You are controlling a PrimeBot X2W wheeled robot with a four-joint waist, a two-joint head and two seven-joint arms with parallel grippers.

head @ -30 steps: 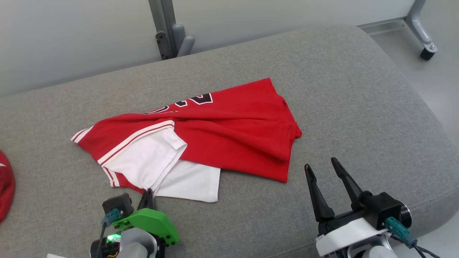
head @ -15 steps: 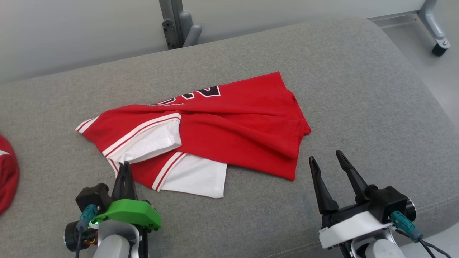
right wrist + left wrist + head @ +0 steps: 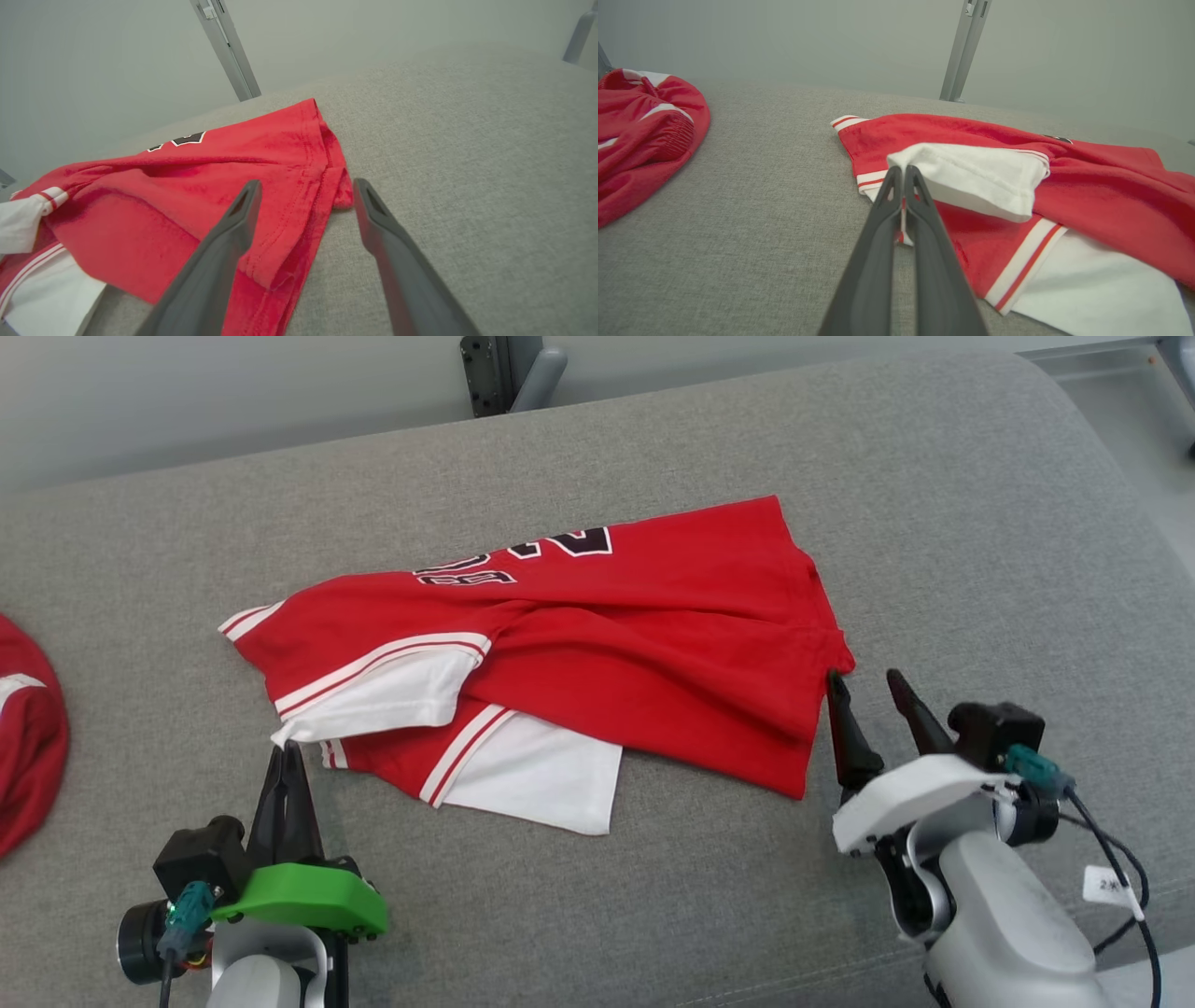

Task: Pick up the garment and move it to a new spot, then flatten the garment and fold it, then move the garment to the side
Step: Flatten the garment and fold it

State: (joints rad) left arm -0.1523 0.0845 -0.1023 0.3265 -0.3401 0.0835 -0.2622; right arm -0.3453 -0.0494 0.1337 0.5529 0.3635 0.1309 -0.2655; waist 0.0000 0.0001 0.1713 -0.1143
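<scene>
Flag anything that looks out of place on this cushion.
The red jersey lies crumpled and askew: one sleeve is flipped back, showing white, and its body is bunched in folds. The left gripper is shut on that sleeve's edge. Another red garment sits at the cushion's left end.

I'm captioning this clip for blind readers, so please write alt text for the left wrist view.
The left pincer, shut, pinches the white edge of a rumpled red and white jersey lying on a gray cushion. Another red garment lies apart at the far left.
</scene>
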